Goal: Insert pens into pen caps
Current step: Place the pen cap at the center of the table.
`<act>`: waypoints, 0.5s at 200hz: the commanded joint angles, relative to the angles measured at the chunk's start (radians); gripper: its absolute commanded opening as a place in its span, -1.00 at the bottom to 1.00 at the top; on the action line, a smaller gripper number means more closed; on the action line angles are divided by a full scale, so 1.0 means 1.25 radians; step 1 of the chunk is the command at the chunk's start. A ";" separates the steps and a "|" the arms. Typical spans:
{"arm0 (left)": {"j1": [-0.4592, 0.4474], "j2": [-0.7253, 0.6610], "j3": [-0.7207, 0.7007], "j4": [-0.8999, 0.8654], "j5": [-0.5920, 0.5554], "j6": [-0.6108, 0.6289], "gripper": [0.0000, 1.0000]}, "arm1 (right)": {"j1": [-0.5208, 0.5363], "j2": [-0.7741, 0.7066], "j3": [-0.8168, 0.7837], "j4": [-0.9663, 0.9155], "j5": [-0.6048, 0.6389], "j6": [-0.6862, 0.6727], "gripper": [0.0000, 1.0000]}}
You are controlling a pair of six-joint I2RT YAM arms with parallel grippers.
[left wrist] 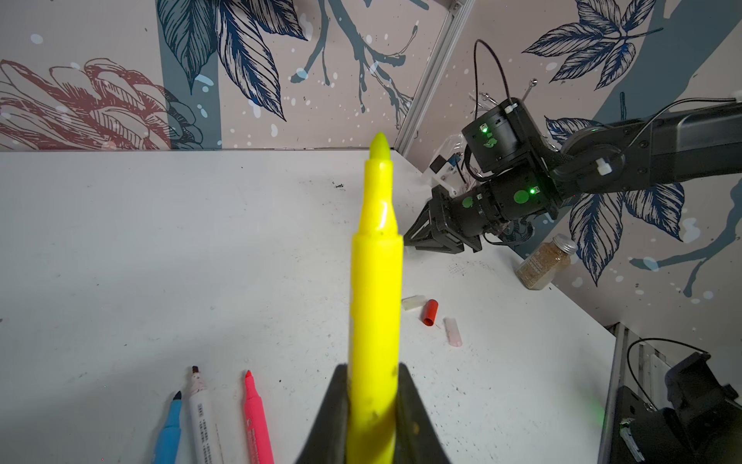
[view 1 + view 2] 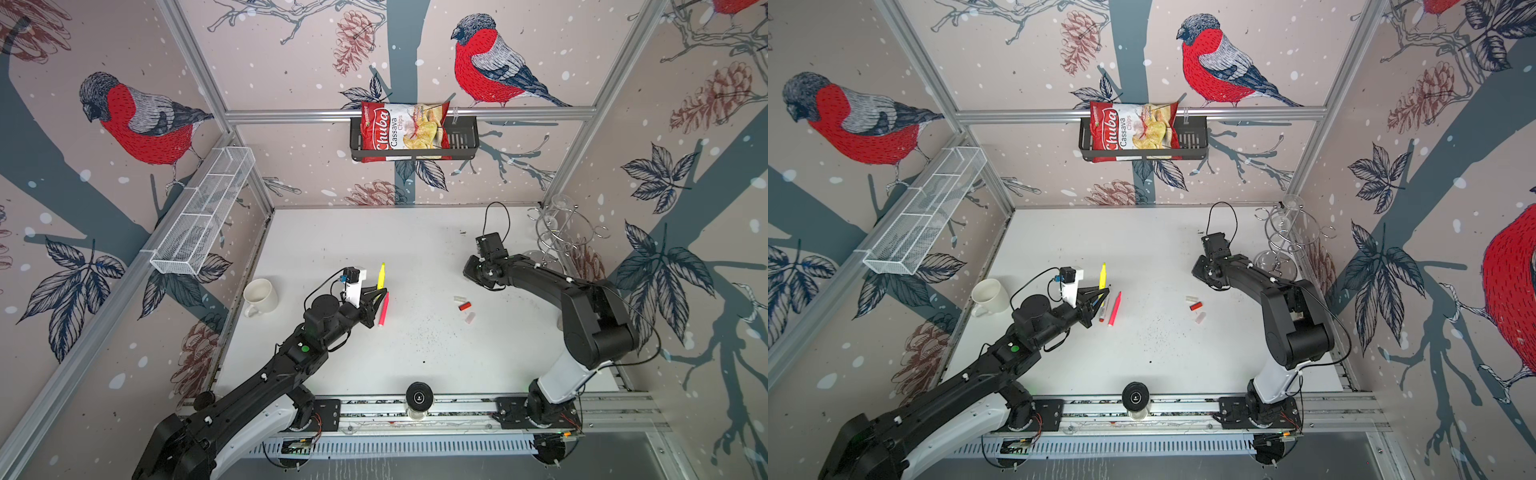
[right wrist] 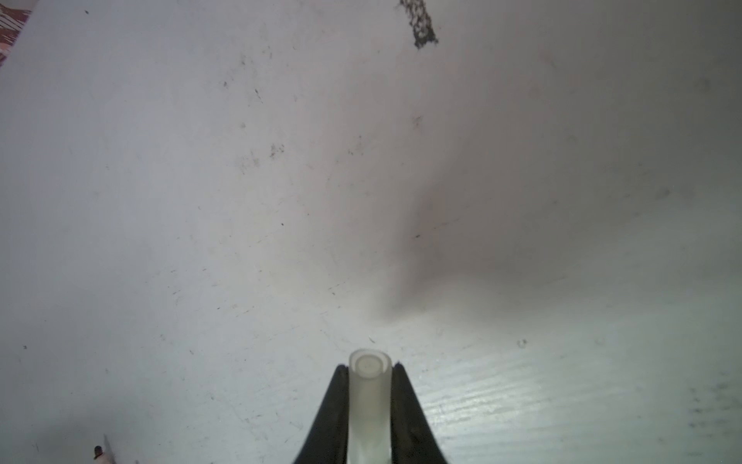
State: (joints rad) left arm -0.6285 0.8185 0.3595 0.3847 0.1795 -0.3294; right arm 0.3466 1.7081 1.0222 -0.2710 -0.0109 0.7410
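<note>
Grips the yellow pen (image 2: 381, 277) in the left jaws, tip up-frame, and pinches a whitish cap (image 3: 369, 397) in the right jaws, well apart toward frame right.

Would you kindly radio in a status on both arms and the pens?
Left gripper shut on yellow pen, tip bare. Right gripper shut on translucent cap. Pen and cap apart, not yet joined; nothing seen between them.
</note>
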 commanded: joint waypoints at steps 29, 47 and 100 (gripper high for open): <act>0.000 -0.008 0.000 0.029 -0.013 0.005 -1.00 | 0.013 0.023 0.008 -0.018 0.067 0.037 -0.52; 0.000 -0.006 0.002 0.032 -0.014 0.009 -1.00 | 0.013 0.033 0.009 -0.018 0.068 0.039 -0.43; 0.000 -0.002 0.007 0.031 -0.023 0.014 -1.00 | 0.022 0.040 0.016 -0.029 0.083 0.047 -0.41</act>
State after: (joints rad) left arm -0.6285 0.8181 0.3595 0.3847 0.1543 -0.3328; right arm 0.3626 1.7683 1.0348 -0.2920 0.0616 0.7853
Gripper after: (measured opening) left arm 0.175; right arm 0.296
